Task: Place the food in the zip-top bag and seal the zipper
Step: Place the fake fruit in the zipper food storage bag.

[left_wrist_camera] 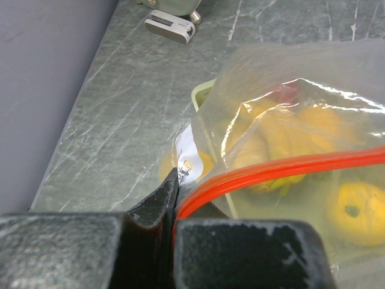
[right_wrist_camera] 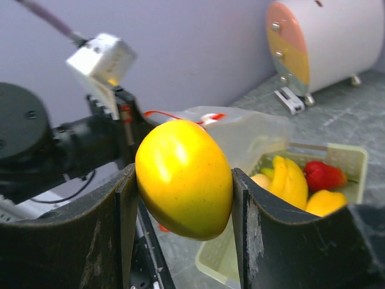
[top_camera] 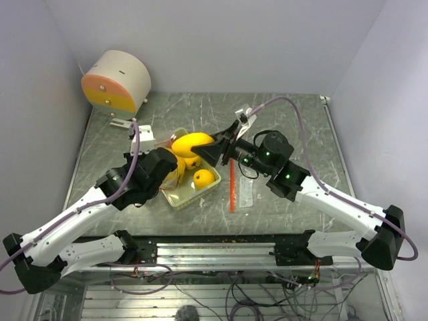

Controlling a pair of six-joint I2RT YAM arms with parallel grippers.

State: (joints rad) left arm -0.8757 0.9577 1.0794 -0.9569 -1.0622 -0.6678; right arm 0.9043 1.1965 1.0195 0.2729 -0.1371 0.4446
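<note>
Your left arm (top_camera: 87, 214) reaches from the near left toward the centre, your left gripper (top_camera: 179, 171) pinched tight on the zipper (left_wrist_camera: 283, 168). Your right arm (top_camera: 334, 197) stretches leftward from the near right, your right gripper (top_camera: 210, 148) clamping the mango (right_wrist_camera: 183, 177) between half-spread jaws.

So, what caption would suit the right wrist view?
Jaws grip a yellow mango, with the bag and fruit tray behind.

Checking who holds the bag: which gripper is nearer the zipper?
Left. The left gripper is shut on the zipper; the right gripper holds the mango close by.
</note>
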